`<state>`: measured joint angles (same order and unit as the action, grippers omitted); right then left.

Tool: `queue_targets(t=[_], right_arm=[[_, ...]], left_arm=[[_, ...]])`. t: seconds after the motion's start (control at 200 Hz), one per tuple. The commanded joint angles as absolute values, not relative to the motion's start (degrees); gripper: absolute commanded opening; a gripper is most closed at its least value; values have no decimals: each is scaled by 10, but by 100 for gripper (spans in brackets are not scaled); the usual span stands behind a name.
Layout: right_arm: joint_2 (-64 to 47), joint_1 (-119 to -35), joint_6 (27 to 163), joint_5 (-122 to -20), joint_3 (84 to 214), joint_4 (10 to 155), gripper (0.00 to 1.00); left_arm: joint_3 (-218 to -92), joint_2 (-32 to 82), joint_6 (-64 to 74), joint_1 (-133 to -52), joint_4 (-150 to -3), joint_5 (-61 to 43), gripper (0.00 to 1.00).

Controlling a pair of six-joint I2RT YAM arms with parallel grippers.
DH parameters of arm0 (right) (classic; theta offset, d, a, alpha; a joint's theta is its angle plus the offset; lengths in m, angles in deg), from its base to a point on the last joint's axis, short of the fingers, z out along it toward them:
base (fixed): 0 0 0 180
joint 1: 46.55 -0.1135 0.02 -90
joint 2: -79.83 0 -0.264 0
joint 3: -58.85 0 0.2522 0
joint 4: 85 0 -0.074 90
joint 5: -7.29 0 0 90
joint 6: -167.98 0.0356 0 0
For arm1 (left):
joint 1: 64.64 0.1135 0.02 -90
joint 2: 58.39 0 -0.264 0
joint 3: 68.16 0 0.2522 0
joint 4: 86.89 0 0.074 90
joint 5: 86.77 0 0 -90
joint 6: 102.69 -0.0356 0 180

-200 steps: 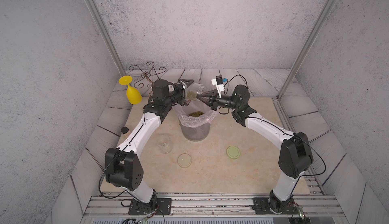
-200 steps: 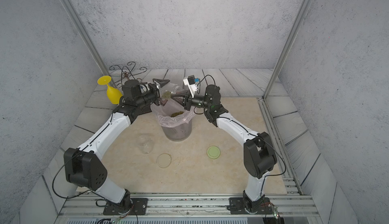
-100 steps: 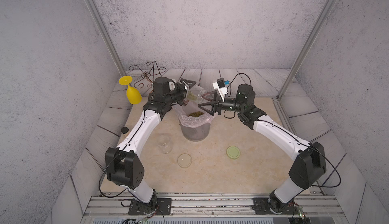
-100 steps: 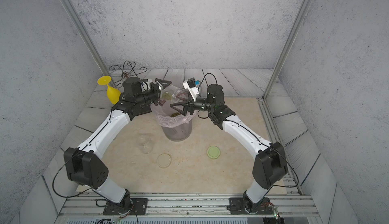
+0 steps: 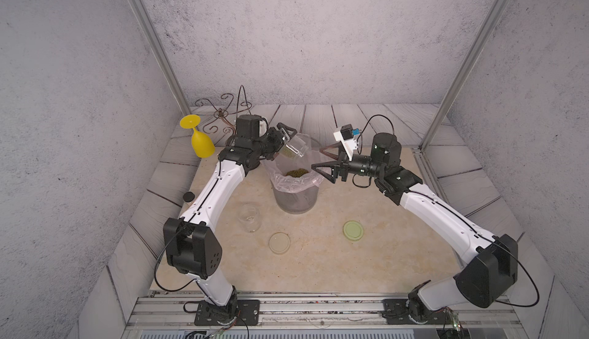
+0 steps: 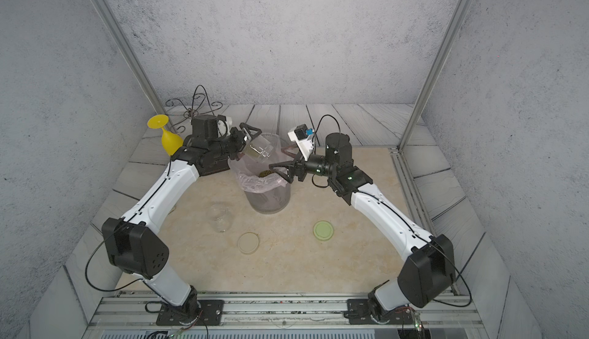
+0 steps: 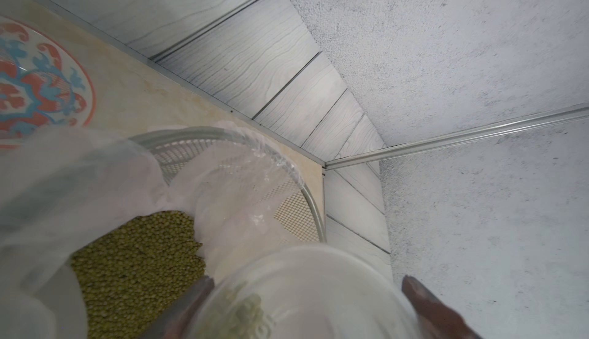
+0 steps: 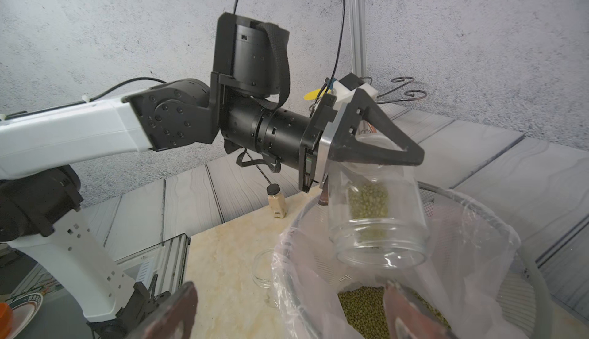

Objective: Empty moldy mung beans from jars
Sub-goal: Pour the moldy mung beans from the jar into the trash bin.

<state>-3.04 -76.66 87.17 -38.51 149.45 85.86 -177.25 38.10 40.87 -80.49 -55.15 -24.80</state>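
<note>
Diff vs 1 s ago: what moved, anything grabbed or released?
The right gripper opened and pulled back toward its own side, away from the mouth of the jar; it holds nothing. Whether it had gripped the rim, I cannot tell. The left gripper still holds the jar over the bin, now tilted further mouth-down, some beans inside; empty jar, beige lid and green lid unmoved.

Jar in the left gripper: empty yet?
Not empty. The jar is tipped mouth-down over the bin, with a clump of mung beans inside it.
</note>
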Motion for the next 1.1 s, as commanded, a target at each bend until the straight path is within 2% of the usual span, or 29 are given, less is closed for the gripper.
queue_targets(t=[0.0,0.425,0.741,0.946,1.096], right_arm=[[19,-764,849,-409,1486,840,91],[82,-763,819,-444,1456,798,94],[114,-763,808,-458,1437,784,94],[126,-763,808,-464,1425,789,95],[128,-762,809,-466,1420,794,95]], left_arm=[[-1813,370,314,-804,-551,-212,51],[-1837,360,95,-874,-499,-50,51],[-1819,353,-25,-940,-538,78,51],[-1758,320,-80,-971,-609,135,50],[-1721,300,-93,-977,-652,139,50]])
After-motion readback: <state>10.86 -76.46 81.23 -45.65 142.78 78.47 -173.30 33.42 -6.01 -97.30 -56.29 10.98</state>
